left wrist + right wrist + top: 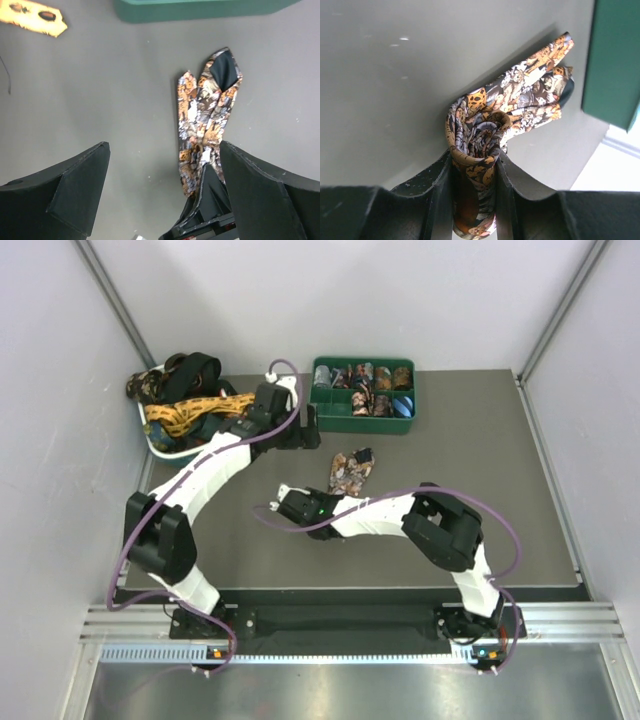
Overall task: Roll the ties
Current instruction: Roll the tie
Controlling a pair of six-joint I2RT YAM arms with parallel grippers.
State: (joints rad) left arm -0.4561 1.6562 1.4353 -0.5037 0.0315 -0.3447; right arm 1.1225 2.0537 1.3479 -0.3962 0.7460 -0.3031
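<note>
The brown-floral tie (485,135) lies on the grey table (480,470) near its middle, a little in front of the green tray (365,423) and apart from it. Its cloth is a crowded print of orange, cream and dark brown. One end is wound into a loose, uneven spiral of a few turns, and the right gripper (475,161) has its jaws clamped on this coil from both sides. From the coil two flat lengths run side by side toward the tray, and one of them is turned over at its tip to show a black lining (223,70). The left gripper (164,147) is above the table beside the tray, its jaws spread wide with nothing between them, and the tie shows in the gap beyond them. The tray's compartments hold small finished rolls (365,380) in dark, patterned and blue fabrics. At the table's far left corner a white bin (160,445) holds a heap of loose ties, among them a gold-yellow tie (195,412) and a black tie (195,368).
</note>
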